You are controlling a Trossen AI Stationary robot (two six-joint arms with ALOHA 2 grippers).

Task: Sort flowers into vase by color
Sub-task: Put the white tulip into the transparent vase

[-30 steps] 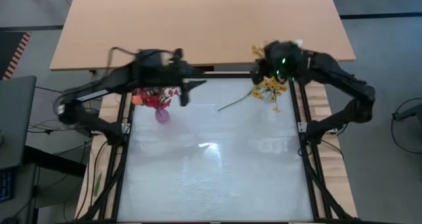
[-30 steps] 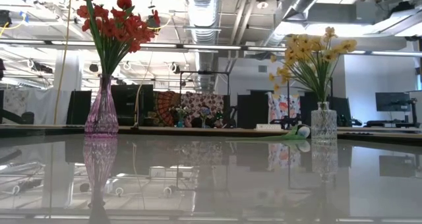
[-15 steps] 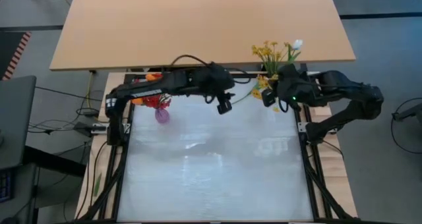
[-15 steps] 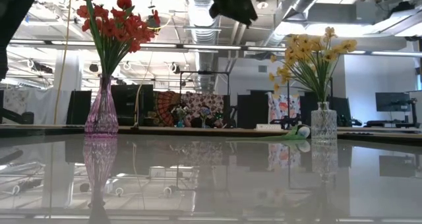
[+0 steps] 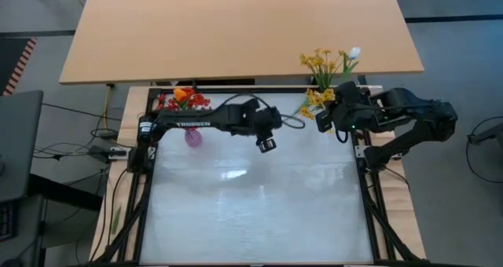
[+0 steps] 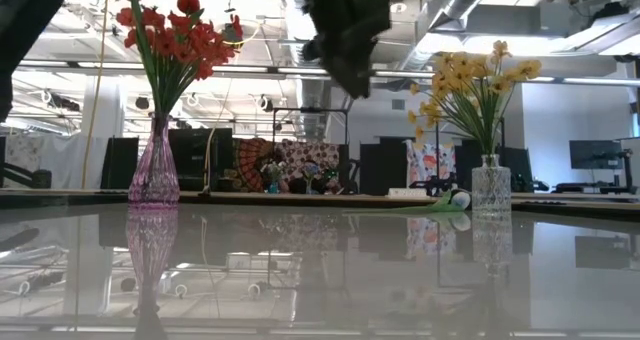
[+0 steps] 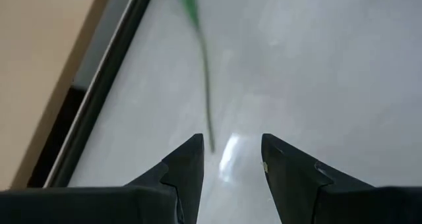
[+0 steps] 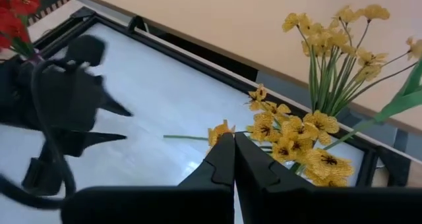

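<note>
Vases come first: a pink vase (image 6: 153,170) holds red and orange flowers (image 6: 172,35), and a clear vase (image 6: 490,188) holds yellow flowers (image 6: 478,75). 1 white flower (image 5: 354,53) shows by the yellow ones, maybe in the same vase. A loose green stem (image 7: 203,72) lies on the shiny surface (image 5: 251,212), just in front of the left pincer (image 7: 231,159). That pincer is released and grasps nothing; its arm reaches out over the middle. The right pincer (image 8: 233,159) is clenched, empty, beside the yellow flowers.
</note>
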